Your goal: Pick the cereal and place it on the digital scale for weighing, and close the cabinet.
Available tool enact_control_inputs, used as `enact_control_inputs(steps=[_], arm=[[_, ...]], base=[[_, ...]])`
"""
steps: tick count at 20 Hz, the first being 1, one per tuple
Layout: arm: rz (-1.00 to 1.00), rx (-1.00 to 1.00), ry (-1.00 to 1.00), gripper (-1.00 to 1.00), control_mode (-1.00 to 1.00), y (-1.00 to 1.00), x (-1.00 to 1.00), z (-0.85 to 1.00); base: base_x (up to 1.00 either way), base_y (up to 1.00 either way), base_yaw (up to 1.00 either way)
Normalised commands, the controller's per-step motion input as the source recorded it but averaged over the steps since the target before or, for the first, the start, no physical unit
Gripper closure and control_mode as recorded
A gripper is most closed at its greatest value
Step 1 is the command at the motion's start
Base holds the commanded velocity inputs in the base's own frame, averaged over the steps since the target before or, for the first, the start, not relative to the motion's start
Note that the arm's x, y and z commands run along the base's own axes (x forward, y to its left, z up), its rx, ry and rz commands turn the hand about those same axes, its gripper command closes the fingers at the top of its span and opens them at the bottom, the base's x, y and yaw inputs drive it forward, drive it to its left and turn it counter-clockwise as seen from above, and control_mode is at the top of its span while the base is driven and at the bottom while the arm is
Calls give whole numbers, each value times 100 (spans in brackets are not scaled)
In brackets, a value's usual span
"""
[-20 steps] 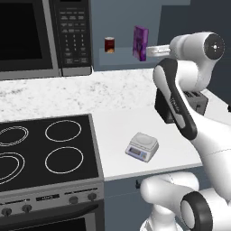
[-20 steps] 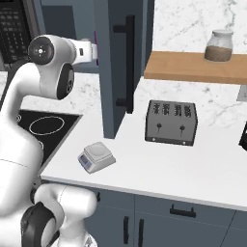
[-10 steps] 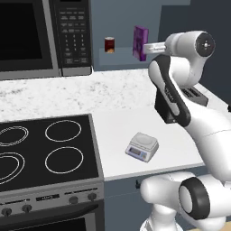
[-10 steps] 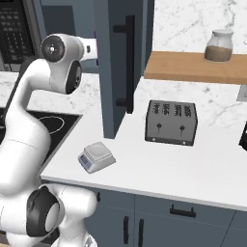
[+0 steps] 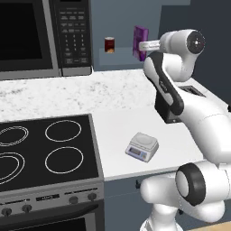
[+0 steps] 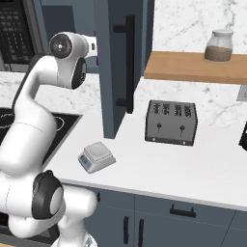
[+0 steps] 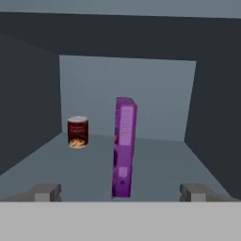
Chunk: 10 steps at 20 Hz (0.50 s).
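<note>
The cereal (image 7: 124, 146), a flat purple box, stands edge-on on the floor of the open cabinet (image 7: 155, 160). My gripper (image 7: 120, 192) is open, one fingertip on each side of the box's lower end and apart from it. From the left base my gripper (image 5: 143, 45) reaches level into the cabinet (image 5: 119, 20), right at the cereal (image 5: 139, 34). The cabinet door (image 6: 113, 67) with its black bar handle (image 6: 129, 62) stands swung open and hides the hand's tip. The digital scale (image 5: 142, 145) sits bare on the white counter, also near the counter's front (image 6: 96, 157).
A short dark red can (image 7: 77, 132) stands left of the cereal, further back (image 5: 109, 44). The microwave (image 5: 40, 36) is left of the cabinet and the stove (image 5: 45, 149) below it. A black toaster (image 6: 172, 121) and a jar (image 6: 219, 46) on a wooden shelf (image 6: 193, 67) lie to the right.
The hand has moved left, deeper into the cabinet towards the cereal. The cereal, can, scale and door have not moved.
</note>
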Motion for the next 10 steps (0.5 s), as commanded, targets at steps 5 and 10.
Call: enact_control_inputs(steps=[5, 10], arm=[[0, 0, 0, -100, -100, 0, 43, 0], [0, 0, 0, -100, -100, 0, 43, 0]], base=[[0, 0, 0], [0, 0, 0]])
